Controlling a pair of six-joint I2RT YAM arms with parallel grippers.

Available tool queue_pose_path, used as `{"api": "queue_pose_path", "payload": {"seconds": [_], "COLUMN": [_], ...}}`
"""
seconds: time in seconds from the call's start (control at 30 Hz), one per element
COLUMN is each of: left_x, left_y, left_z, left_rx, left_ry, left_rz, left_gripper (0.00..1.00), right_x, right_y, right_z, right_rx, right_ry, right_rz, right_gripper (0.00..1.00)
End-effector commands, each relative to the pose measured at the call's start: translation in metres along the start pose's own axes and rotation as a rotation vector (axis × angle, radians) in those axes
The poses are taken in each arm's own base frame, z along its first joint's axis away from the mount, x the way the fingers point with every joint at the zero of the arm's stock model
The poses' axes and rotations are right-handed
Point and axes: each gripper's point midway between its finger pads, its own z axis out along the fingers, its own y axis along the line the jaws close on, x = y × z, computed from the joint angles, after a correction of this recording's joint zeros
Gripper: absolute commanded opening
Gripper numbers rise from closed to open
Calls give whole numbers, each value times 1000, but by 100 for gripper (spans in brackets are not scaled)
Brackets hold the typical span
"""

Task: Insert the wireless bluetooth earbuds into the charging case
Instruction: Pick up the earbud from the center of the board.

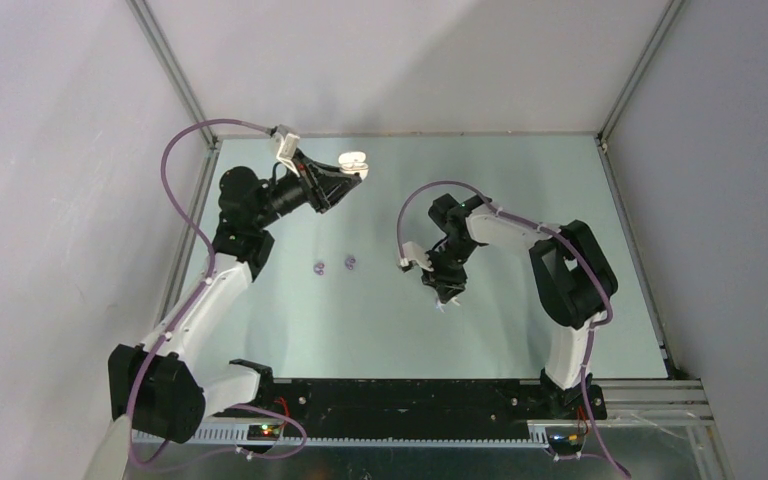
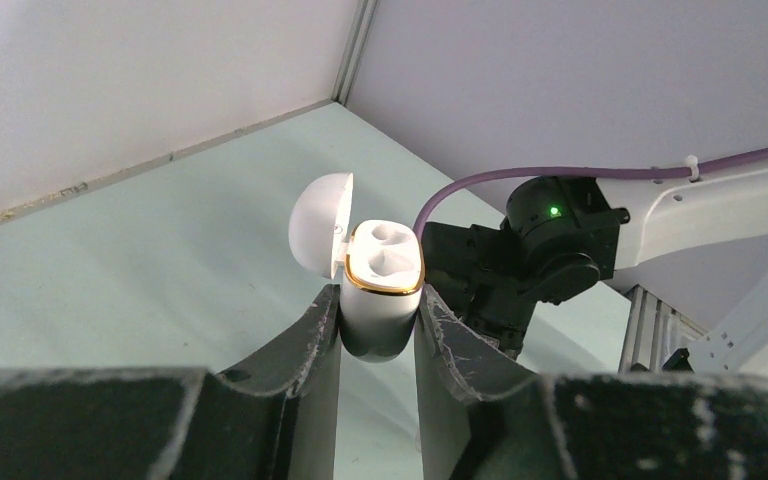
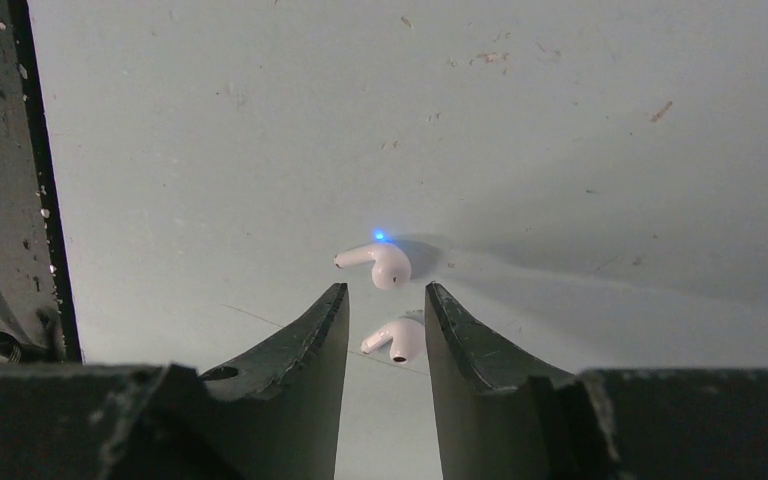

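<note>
My left gripper (image 1: pixel 348 172) is shut on the white charging case (image 1: pixel 356 161), held above the back left of the table. In the left wrist view the case (image 2: pixel 382 290) sits upright between my fingertips, with a gold rim, empty sockets and its lid (image 2: pixel 318 224) swung open to the left. My right gripper (image 1: pixel 448 296) is open and points down at the table. In the right wrist view one white earbud (image 3: pixel 400 340) lies between its fingers, close to the right finger. A second white earbud (image 3: pixel 382 262) with a blue light lies just past the tips. Two small purple things (image 1: pixel 319 267) (image 1: pixel 350 264) lie on the table.
The pale green table (image 1: pixel 520 330) is walled by grey panels with metal frame posts (image 1: pixel 170 70) at the back corners. A black base strip (image 1: pixel 410 395) runs along the near edge. The right arm (image 2: pixel 550 240) shows just behind the case in the left wrist view.
</note>
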Motion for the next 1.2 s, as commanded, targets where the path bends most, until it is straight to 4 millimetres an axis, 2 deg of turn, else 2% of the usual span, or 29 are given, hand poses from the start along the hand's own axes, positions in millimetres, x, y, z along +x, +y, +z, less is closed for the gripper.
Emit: {"api": "queue_pose_path", "payload": {"seconds": [0.0,0.37,1.17], "left_x": [-19,-18,-13], "left_y": [-4,0,6], "left_z": [-6,-7,-7], "left_rx": [-9,-23,-38], "left_ry": [-45,-32,-14], "left_rz": [65,61,52], "left_gripper": [0,0,0], "right_x": [-4,1,4], "right_y": [2,-1,5], "right_z": [5,11,18], "right_rx": [-26,-32,-61], "right_ry": [-10,21,62], "right_rz": [-58,-105,-130], "right_gripper": [39,37,34]}}
